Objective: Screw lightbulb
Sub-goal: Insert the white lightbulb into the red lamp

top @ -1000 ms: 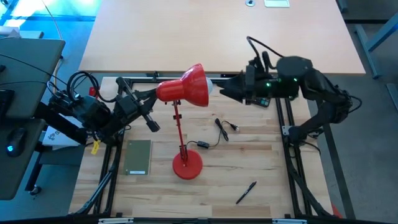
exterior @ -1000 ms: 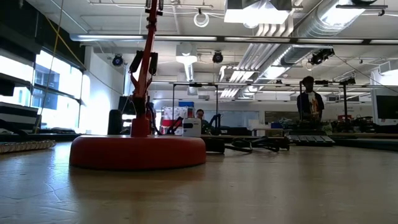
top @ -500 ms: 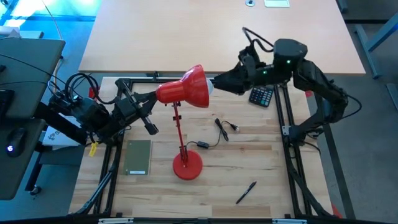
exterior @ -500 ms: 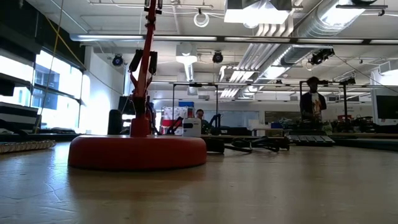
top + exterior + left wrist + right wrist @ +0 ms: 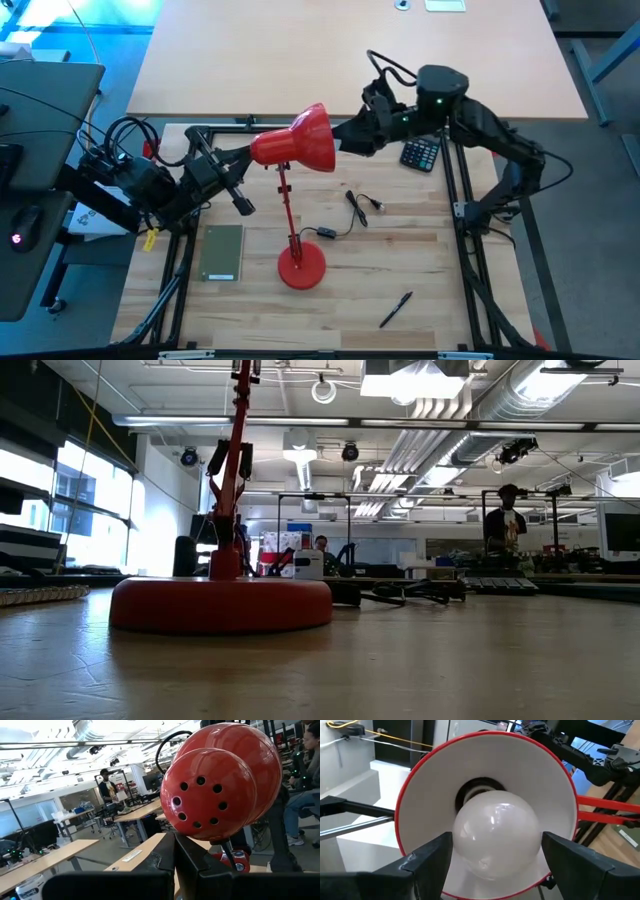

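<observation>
The right gripper (image 5: 492, 865) has its fingers (image 5: 427, 857) spread around the lightbulb (image 5: 495, 834) inside the lamp shade (image 5: 420, 790), not visibly pinching it. The left gripper (image 5: 243, 160), fingers closed, braces the shade's neck; keep it firm and turn the bulb squarely

My table (image 5: 420, 250) is evenly and brightly lit from above, with only soft, short shadows. In the upper left of the overhead picture, a patch of floor glares blue-white. Low down, ceiling lights (image 5: 405, 380) blow out at top centre, windows flare at left, and the near wood goes blurry. Highlights gleam on my lamp shade (image 5: 220, 780), and the lightbulb (image 5: 495, 832) shows pale reflections.
</observation>
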`<state>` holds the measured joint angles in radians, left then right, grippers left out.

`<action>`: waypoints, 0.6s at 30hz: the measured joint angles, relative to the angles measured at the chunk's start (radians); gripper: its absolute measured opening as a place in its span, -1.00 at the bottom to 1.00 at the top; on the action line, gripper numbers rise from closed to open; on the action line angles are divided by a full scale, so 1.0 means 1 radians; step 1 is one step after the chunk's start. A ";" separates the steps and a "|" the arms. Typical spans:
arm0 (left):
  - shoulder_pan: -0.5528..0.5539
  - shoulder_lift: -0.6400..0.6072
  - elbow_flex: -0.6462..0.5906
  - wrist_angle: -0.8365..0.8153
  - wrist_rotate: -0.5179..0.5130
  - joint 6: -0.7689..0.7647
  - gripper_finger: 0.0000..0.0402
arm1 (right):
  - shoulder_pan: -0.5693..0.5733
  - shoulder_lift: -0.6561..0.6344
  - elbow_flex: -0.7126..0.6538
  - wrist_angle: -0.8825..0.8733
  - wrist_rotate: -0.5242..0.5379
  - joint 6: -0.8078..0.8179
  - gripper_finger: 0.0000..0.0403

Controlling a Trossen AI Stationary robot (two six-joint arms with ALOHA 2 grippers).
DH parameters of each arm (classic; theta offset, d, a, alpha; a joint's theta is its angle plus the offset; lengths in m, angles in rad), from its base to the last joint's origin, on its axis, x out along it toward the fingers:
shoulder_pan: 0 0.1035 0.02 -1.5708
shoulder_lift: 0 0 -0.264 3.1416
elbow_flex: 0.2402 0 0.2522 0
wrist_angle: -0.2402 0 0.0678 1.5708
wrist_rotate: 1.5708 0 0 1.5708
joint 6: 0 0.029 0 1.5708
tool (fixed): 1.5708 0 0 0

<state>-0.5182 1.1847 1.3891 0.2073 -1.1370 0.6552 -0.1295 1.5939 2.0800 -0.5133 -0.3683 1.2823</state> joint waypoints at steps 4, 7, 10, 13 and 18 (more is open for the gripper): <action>0.000 0.000 0.000 0.000 -0.002 0.000 -1.00 | 0.000 0.009 0.000 0.018 0.009 -0.004 0.49; 0.000 0.000 0.000 0.000 -0.004 0.000 -1.00 | 0.000 0.011 0.000 0.020 0.013 -0.011 0.49; 0.000 0.000 0.000 0.000 -0.004 0.000 -1.00 | 0.000 0.011 0.000 0.021 0.018 -0.077 0.49; 0.000 0.000 0.000 0.000 -0.004 -0.022 -1.00 | -0.002 0.011 0.000 0.021 0.017 -0.095 0.48; 0.000 0.000 0.000 0.000 -0.004 -0.026 -1.00 | -0.002 0.011 0.000 0.020 0.016 -0.132 0.31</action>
<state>-0.5182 1.1843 1.3891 0.2070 -1.1412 0.6291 -0.1314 1.6047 2.0800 -0.4929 -0.3523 1.1502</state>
